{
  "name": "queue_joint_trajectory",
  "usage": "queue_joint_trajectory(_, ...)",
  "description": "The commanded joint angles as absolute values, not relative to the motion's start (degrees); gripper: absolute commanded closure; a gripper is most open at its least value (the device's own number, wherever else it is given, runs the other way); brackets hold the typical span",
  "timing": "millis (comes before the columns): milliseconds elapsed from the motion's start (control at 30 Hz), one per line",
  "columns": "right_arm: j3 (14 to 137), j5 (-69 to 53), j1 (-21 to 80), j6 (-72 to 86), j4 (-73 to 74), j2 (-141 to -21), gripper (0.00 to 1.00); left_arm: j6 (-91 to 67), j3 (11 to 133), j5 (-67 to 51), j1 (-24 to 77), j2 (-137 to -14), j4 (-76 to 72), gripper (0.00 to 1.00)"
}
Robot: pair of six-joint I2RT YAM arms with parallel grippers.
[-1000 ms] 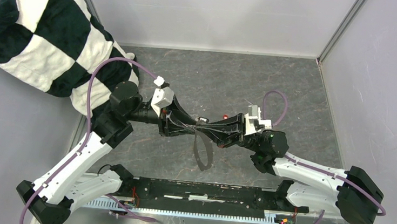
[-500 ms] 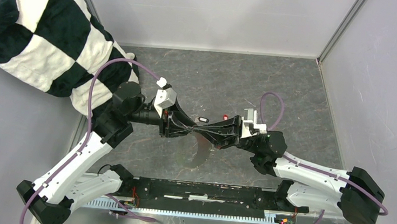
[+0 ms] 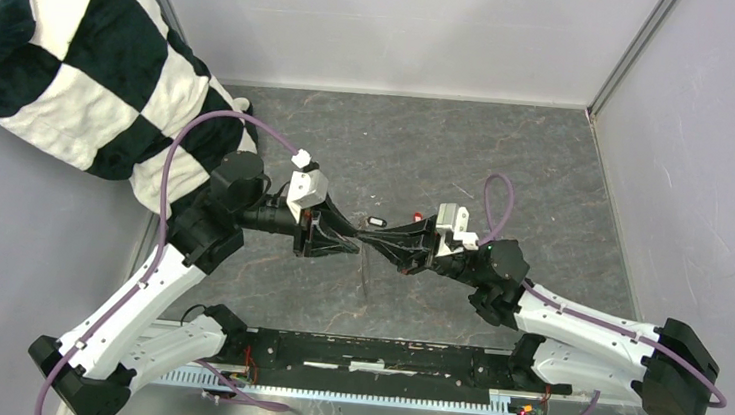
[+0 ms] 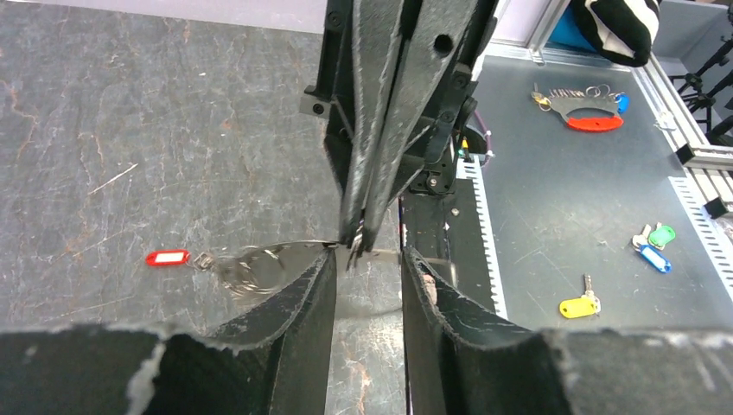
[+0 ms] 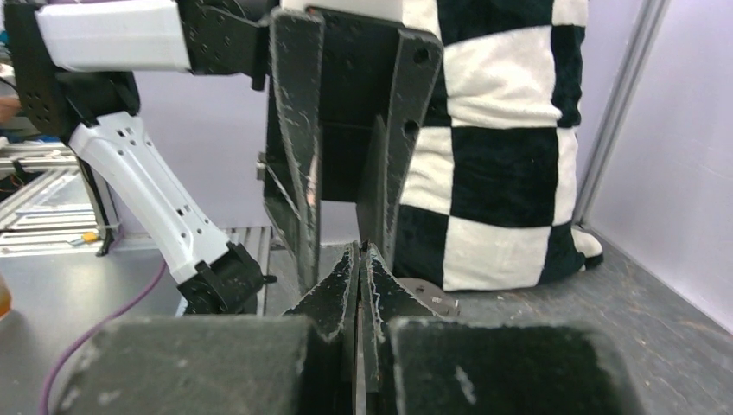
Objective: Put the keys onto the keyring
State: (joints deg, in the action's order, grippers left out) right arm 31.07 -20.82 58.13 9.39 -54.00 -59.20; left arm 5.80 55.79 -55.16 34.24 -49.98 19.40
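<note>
My right gripper [image 3: 369, 238] meets my left gripper [image 3: 351, 244] tip to tip above the table's middle. The keyring [image 3: 365, 273] hangs below them, edge-on, a thin grey line. The right gripper [image 5: 361, 249] is shut on the ring's wire, which shows as a sliver between its pads. In the left wrist view the keyring [image 4: 290, 247] runs across my left gripper [image 4: 367, 255], whose jaws stand apart, with the right gripper [image 4: 359, 242] coming down from above. The red-tagged key [image 4: 167, 257] lies on the table. In the top view the red-tagged key [image 3: 415, 215] and the black-tagged key [image 3: 376, 221] rest just behind the grippers.
A black-and-white checkered cushion [image 3: 85, 62] [image 5: 510, 156] leans in the back left corner, also behind the left arm. Grey walls enclose the table. A black rail [image 3: 381, 354] runs along the near edge. Other tagged keys [image 4: 579, 304] lie on a metal bench beyond it.
The keyring has turned from a visible hanging loop to edge-on. The right gripper turned a little. The right gripper stayed shut on the ring.
</note>
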Motion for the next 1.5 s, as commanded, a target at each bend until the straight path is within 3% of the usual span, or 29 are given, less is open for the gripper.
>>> queue_joint_trajectory(0,34.5,-18.9,58.2,6.2,-51.8,-57.9,0.99,8.8,58.3,-57.7,34.5,-49.8,20.6,0.59)
queue_joint_trajectory(500,32.2,-20.2,58.2,14.4,-62.7,-60.4,0.99,9.5,57.2,-56.6,34.5,-49.8,20.6,0.68)
queue_joint_trajectory(800,31.8,-19.9,58.2,17.5,-64.9,-61.5,0.99,-2.3,56.1,-57.1,34.5,-50.8,10.2,0.69)
queue_joint_trajectory(867,33.1,-20.6,58.2,17.7,-63.8,-62.4,0.99,-2.9,56.5,-57.2,34.6,-51.5,9.6,0.75)
queue_joint_trajectory(967,35.4,-21.4,58.2,17.5,-61.2,-63.5,0.99,-3.8,57.1,-56.6,34.6,-53.0,9.0,0.94)
queue_joint_trajectory(1033,35.7,-21.5,58.2,17.7,-60.6,-63.7,0.99,-3.9,57.2,-56.2,34.6,-53.2,9.0,0.98)
queue_joint_trajectory(1267,33.5,-20.0,58.2,17.0,-59.9,-61.1,0.99,-0.4,58.8,-55.7,34.5,-52.1,13.0,0.98)
queue_joint_trajectory(1467,32.1,-19.8,58.2,16.6,-59.2,-59.3,0.99,-0.5,60.4,-56.9,34.5,-52.2,13.8,0.66)
